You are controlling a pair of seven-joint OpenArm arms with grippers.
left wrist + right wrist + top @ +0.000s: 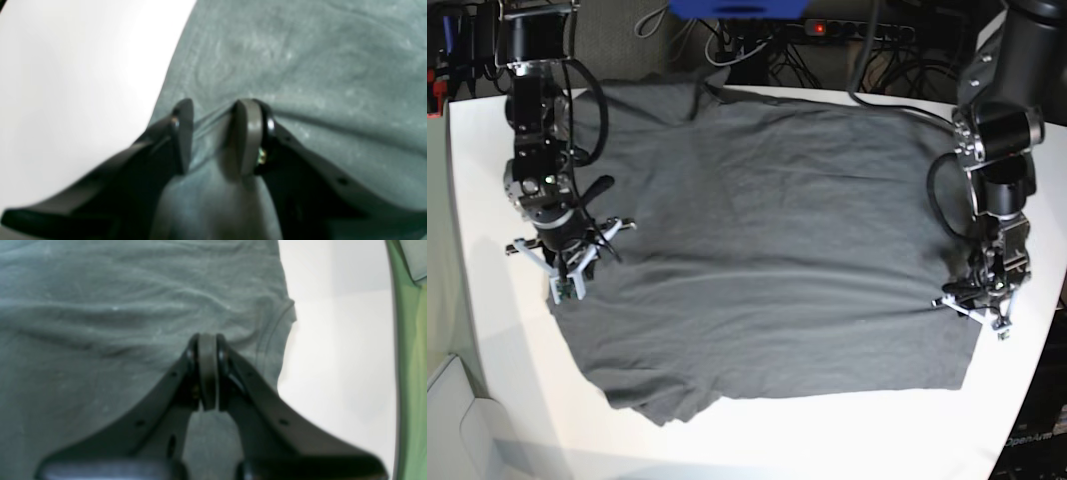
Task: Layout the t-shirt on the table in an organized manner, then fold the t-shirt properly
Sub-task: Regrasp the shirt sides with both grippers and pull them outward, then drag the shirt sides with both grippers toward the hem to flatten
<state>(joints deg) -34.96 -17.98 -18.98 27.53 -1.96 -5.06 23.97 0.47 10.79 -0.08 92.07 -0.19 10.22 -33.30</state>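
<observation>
White table (487, 330): t-shirt (767, 250) held by neither gripper

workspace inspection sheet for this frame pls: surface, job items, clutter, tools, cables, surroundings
Surface: white table, bare around the garment.
Job's things: dark grey t-shirt spread across the table, wrinkled, near corner bunched, not yet folded.
Clutter: nothing seen on the table.
Grippers: left tool is part open over a fold of shirt at its edge; right tool is shut empty above the shirt.
Cables: black cables and a power strip behind the far edge; arm cable loops beside the left arm.
Surroundings: blue object at the back, partly cut off.
</observation>
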